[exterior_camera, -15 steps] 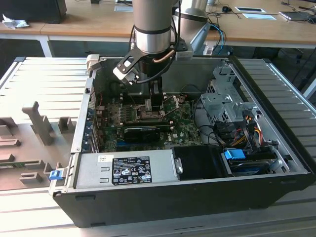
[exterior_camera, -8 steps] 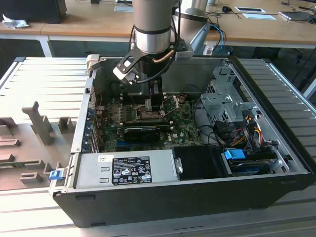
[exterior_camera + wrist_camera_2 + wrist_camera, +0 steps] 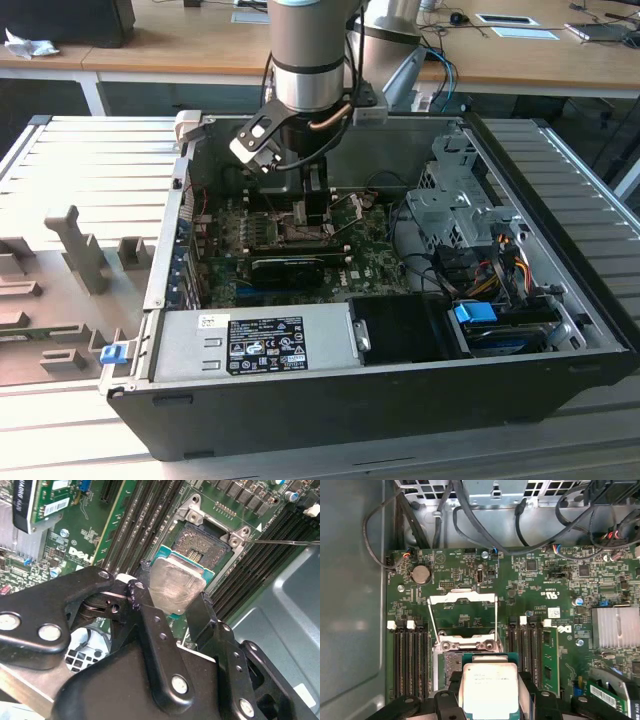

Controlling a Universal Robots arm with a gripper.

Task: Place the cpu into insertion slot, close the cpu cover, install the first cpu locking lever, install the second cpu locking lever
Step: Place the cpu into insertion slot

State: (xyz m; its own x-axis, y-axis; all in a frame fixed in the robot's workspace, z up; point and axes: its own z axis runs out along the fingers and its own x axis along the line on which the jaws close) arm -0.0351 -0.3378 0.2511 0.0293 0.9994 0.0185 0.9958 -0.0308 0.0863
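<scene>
- One chip in hand: your gripper was clenched on the cpu by opposite edges, partly over the insertion slot.
- The cpu cover stood swung open.
- By my read, you needed the chip level and square to the slot's rim.

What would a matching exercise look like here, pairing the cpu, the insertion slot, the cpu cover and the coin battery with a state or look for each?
Things:
1. cpu
2. insertion slot
3. cpu cover
4. coin battery

States:
A. swung open, off the socket
B. round and silver
C. clamped in the gripper
D. uncovered, contacts showing, no chip seated

Pairs: 1-C, 2-D, 3-A, 4-B
</scene>
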